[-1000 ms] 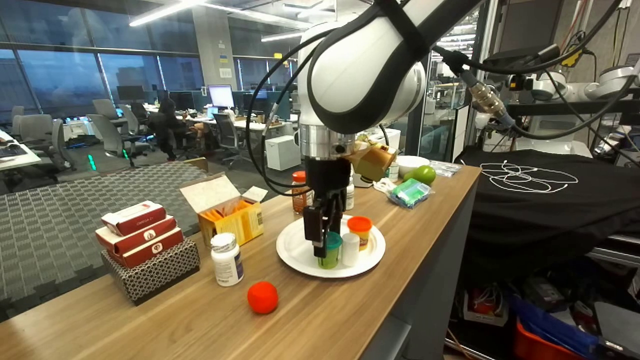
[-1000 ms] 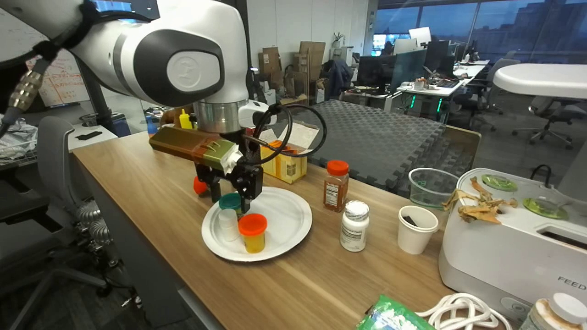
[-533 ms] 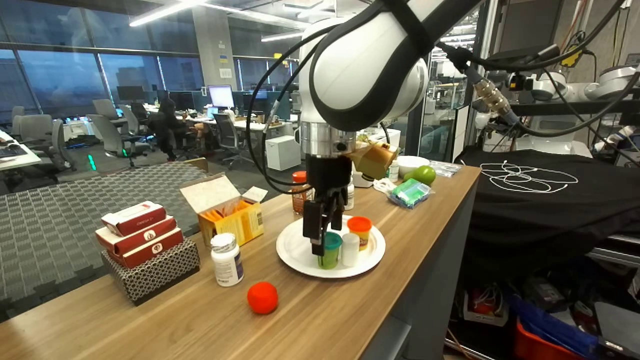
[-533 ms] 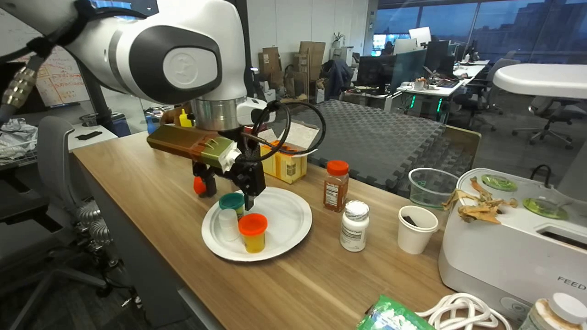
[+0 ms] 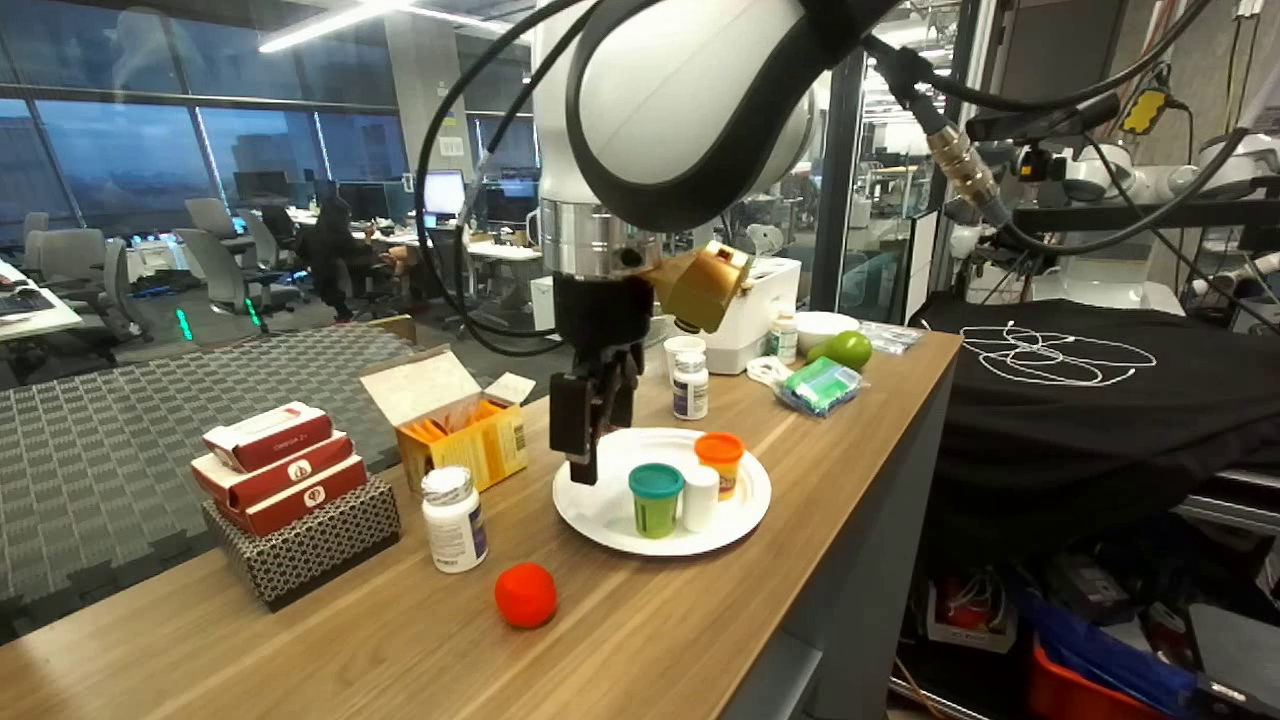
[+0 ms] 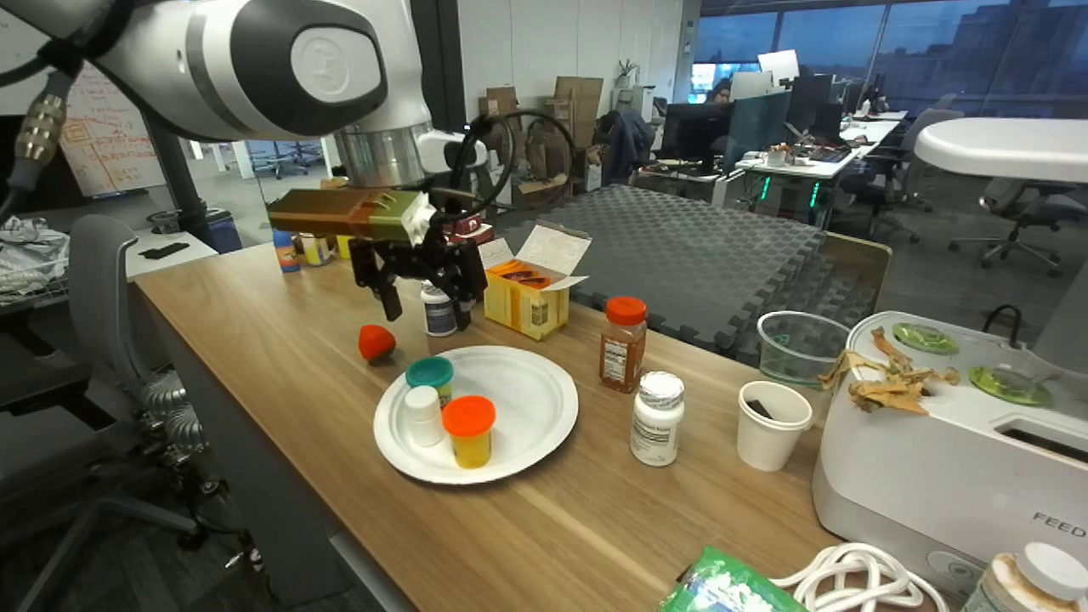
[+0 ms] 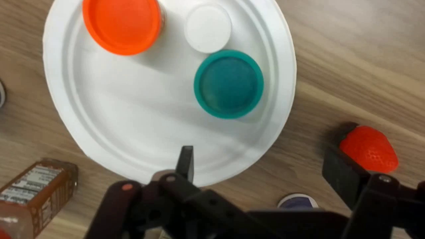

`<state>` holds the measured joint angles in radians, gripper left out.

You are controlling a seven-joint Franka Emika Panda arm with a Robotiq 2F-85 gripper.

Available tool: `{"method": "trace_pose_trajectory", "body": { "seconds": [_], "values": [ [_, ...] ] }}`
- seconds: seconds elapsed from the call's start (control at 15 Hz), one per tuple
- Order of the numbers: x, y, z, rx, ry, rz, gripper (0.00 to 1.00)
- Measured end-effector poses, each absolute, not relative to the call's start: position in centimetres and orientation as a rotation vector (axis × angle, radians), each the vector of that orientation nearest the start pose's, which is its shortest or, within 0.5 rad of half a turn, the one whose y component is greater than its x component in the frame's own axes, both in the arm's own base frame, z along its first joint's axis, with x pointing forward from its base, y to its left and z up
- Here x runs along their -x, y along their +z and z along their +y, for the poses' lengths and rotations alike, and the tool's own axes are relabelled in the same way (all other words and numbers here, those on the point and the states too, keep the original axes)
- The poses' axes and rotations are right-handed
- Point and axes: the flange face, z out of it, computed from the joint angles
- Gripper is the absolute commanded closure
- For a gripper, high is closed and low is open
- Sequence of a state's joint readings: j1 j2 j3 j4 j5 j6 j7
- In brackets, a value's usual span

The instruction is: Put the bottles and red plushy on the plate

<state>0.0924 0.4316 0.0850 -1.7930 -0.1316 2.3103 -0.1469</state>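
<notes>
The white plate (image 5: pixel 600 510) holds a teal-capped jar (image 5: pixel 655 505), a small white bottle (image 6: pixel 423 416) and an orange-capped jar (image 7: pixel 123 25), all upright. The red plushy (image 5: pixel 525 596), strawberry-like in the wrist view (image 7: pixel 369 149), lies on the table beside the plate. A white bottle with a purple label (image 5: pixel 455 525) stands near the yellow box. A red-capped reddish-brown bottle (image 6: pixel 623 344) and another white bottle (image 6: pixel 657 425) stand at the plate's other side. My gripper (image 6: pixel 427 320) is open and empty, above the plate's edge; it hides the red-capped bottle in an exterior view.
A yellow open box (image 5: pixel 465 450) stands behind the plate, with red-and-white boxes (image 5: pixel 285 475) stacked on a patterned box. A paper cup (image 6: pixel 772 425), a clear tub (image 6: pixel 799 348), a white appliance (image 6: pixel 952 459) and a green packet (image 6: pixel 722 586) stand farther along the table.
My gripper's fingers have spread wider beside the teal-capped jar. The gripper has since risen and moved away toward the yellow box, empty. The jar has stayed on the plate.
</notes>
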Motion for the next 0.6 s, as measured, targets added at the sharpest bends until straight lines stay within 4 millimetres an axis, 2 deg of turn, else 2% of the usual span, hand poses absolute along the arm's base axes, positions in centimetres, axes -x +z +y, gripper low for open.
{"method": "trace_pose_trajectory", "body": {
  "seconds": [0.33,0.6],
  "values": [
    [-66.0,33.8,15.2,3.138,-0.163,-0.753,0.00],
    [-66.9,33.2,17.7,3.121,-0.126,-0.799,0.00]
  ]
}}
